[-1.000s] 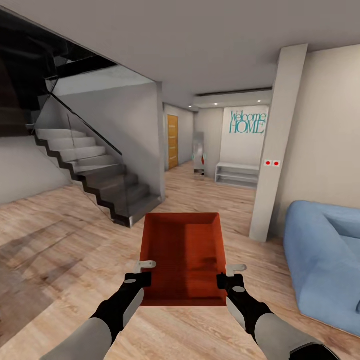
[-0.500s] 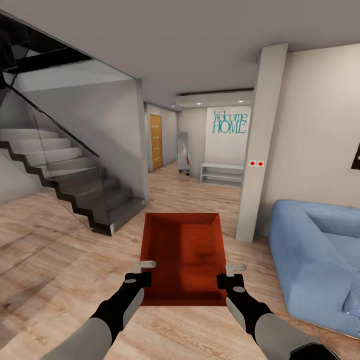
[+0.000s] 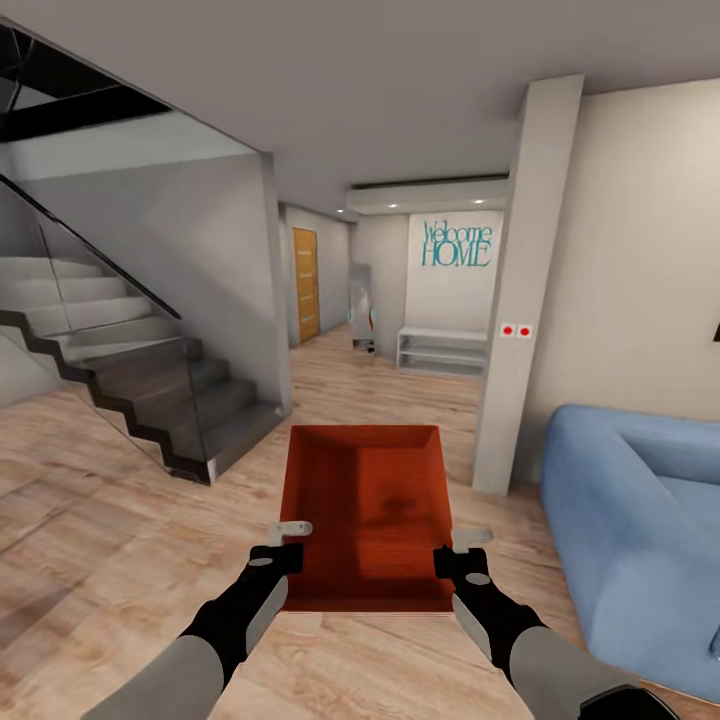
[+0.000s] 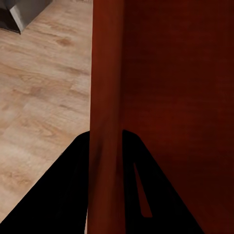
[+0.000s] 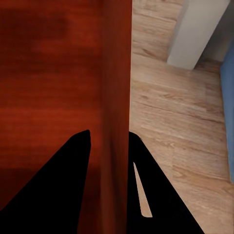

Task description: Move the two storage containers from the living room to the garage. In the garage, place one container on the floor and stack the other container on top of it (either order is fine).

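Observation:
One orange-red storage container [image 3: 365,510] hangs level in front of me above the living room's light wood planks [image 3: 120,520]. My left gripper [image 3: 287,545] is shut on its left wall near the close end, and my right gripper [image 3: 452,550] is shut on its right wall. In the left wrist view the two dark fingers of the left gripper [image 4: 106,139] straddle the container's red wall [image 4: 170,97]. The right wrist view has the right gripper [image 5: 109,137] pinching the opposite wall of the container [image 5: 48,73] the same way. The bin is empty inside. The garage is out of view.
A dark staircase with a glass rail [image 3: 150,400] rises at the left. A pale pillar [image 3: 520,300] and a blue sofa [image 3: 640,520] stand at the right. Between them a hallway leads ahead to a white shelf [image 3: 440,350] and a wooden door [image 3: 305,285].
The whole picture has shifted, so the camera has moved: stairs slid left and the hallway came more central. Both grippers and the container keep the same hold and place.

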